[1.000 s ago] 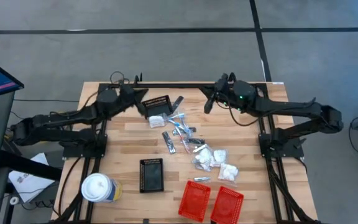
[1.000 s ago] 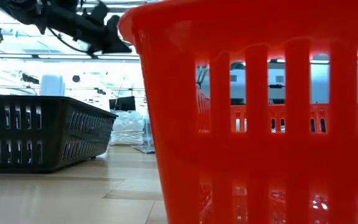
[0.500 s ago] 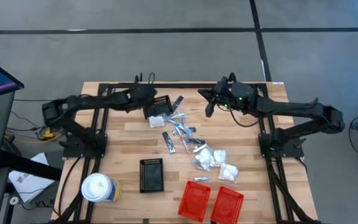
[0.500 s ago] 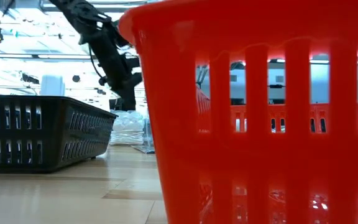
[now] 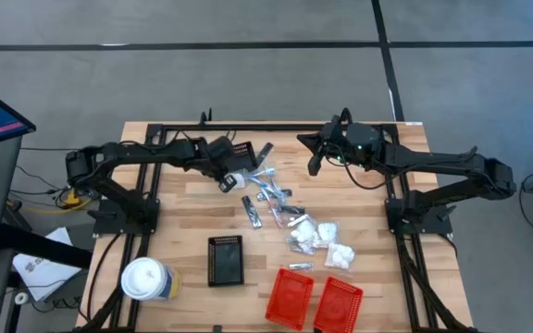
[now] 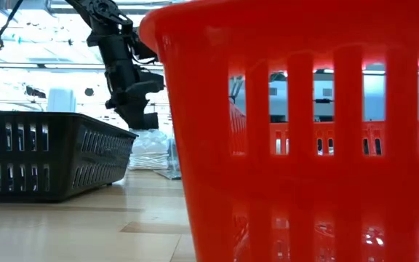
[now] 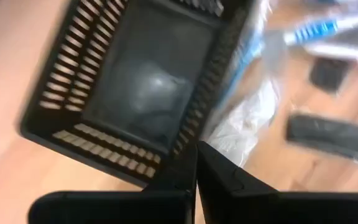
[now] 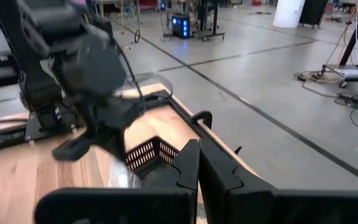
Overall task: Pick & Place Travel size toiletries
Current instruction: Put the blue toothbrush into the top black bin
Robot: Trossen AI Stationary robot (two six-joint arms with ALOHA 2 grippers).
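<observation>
- On the far half of the pale wooden tabletop (image 5: 183, 199), the left gripper (image 5: 226, 181) hangs low at the near edge of a small black slotted plastic basket (image 5: 238, 154), its fingers (image 7: 185, 171) pressed together and holding nothing.
- In the left wrist view that black basket (image 7: 148, 93) lies just beyond the closed fingertips, with a crinkled clear-wrapped white packet (image 7: 244, 127) beside its corner and slim dark grey sticks (image 7: 331, 134) farther off on the wood.
- The travel size toiletries (image 5: 276, 199) lie loose on the tabletop in a ragged line running from the far basket toward the near right: silvery tubes and sachets (image 5: 265, 180) near the basket, dark sticks (image 5: 251, 211) in the middle, and a cluster of white clear-wrapped packets (image 5: 322, 242) at the near end.
- The right gripper (image 5: 315, 159) is raised over the far right part of the tabletop, well apart from the toiletries, fingers (image 8: 188, 165) shut together and empty.
- A second black slotted basket (image 5: 226, 260) sits nearer the front, with two red slotted baskets (image 5: 315, 301) side by side at the front edge.
- A large white lidded cup (image 5: 146, 279) stands at the near left corner.
- In the low view a red basket (image 6: 297, 131) fills most of the frame, and the left arm (image 6: 122, 69) reaches down behind the black basket (image 6: 49, 153).
</observation>
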